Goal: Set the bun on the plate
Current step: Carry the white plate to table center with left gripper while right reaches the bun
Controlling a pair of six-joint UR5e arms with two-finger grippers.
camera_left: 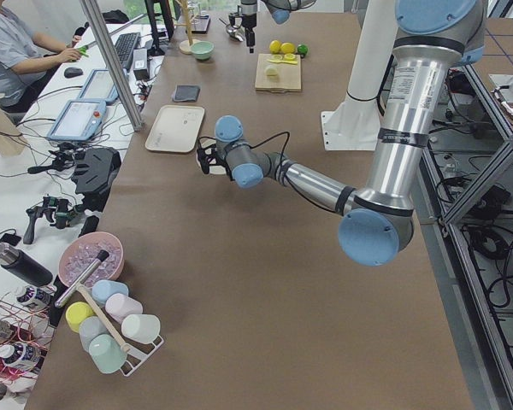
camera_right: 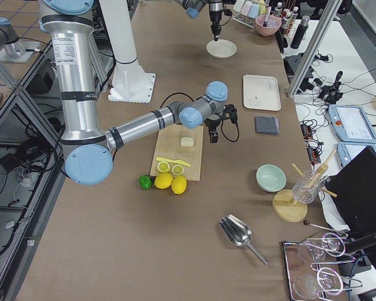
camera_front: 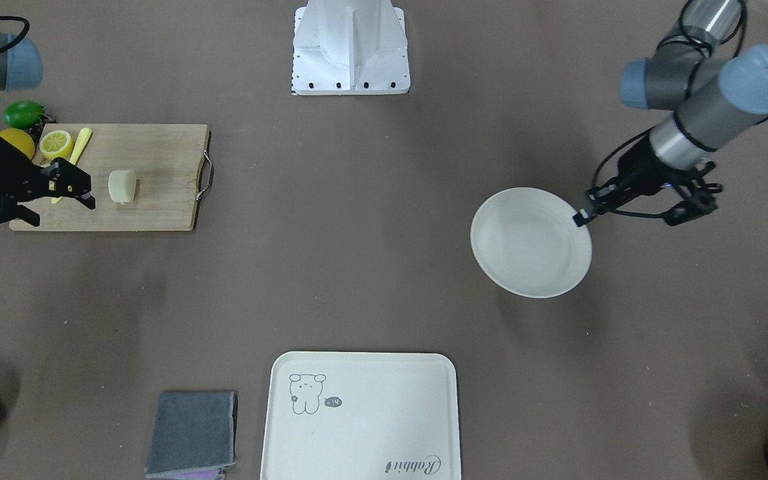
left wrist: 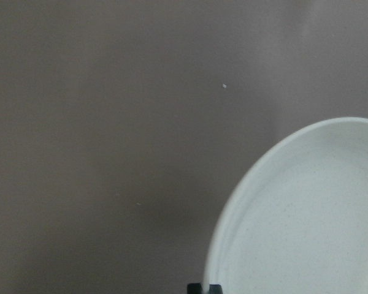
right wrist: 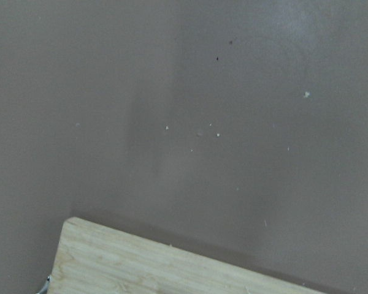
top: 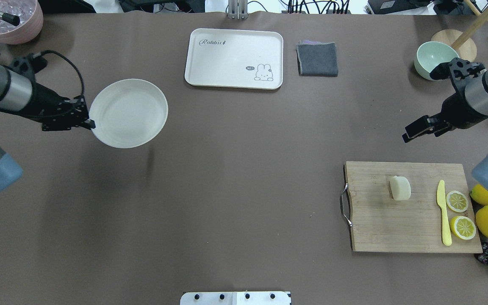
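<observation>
Bun lies on cutting board, close to right pincer, jaws apart, the nearer arm; left pincer looks clamped on plate rim, well apart across counter.

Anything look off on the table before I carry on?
Nothing is spilled or broken. One thing to note: the plate is not lying free; the left gripper pinches its rim, far across the table from the bun, which lies on the cutting board untouched.
</observation>
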